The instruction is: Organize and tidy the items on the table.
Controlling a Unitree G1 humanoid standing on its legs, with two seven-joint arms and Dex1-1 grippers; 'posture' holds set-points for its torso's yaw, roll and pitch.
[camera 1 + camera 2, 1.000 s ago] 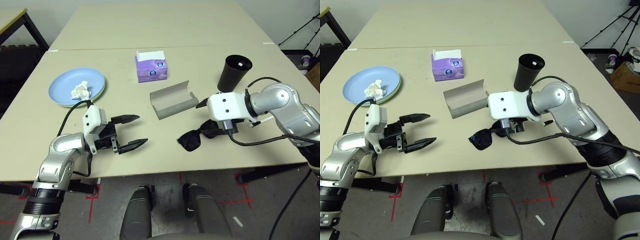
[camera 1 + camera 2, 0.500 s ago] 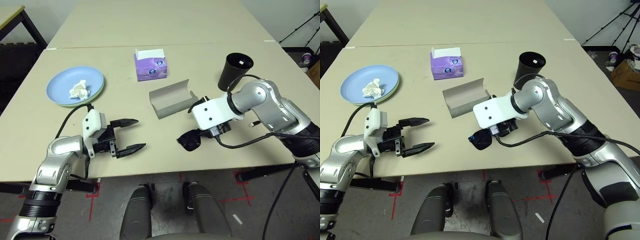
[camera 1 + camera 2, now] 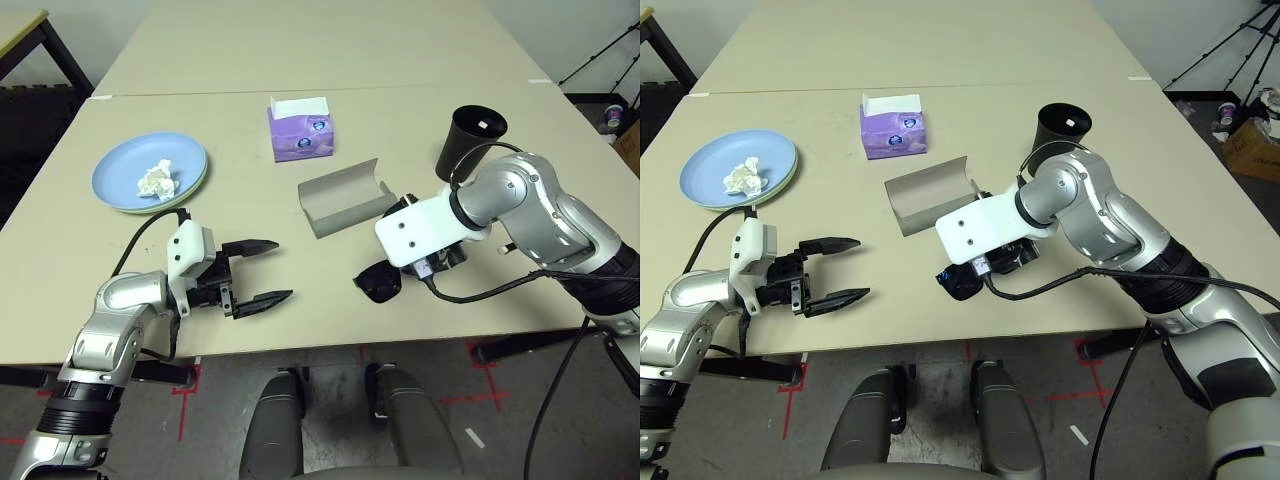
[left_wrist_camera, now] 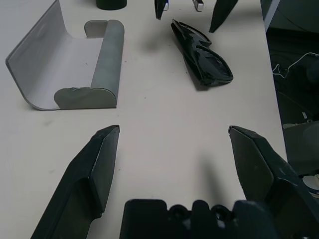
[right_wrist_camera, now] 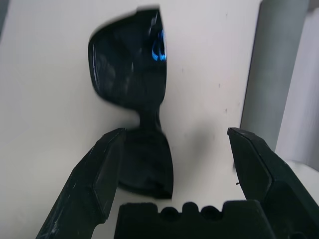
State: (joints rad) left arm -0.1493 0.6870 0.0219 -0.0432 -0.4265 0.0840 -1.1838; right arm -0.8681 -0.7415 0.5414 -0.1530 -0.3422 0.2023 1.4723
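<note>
Right of centre in the head view, I have the right pincer (image 5: 172, 164) spread wide, pointing down over the black sunglasses (image 3: 381, 282), which lie on the beige surface (image 3: 500, 310); one finger (image 5: 94, 174) is close beside a lens, though I can't tell if it touches. Just above them the grey glasses case (image 3: 345, 197) lies open. At lower left my left pincer (image 3: 262, 271) hangs spread and empty. At upper left the crumpled tissue (image 3: 157, 180) sits on the stacked plates (image 3: 115, 170); the black cup (image 3: 470, 143) stands at upper right.
</note>
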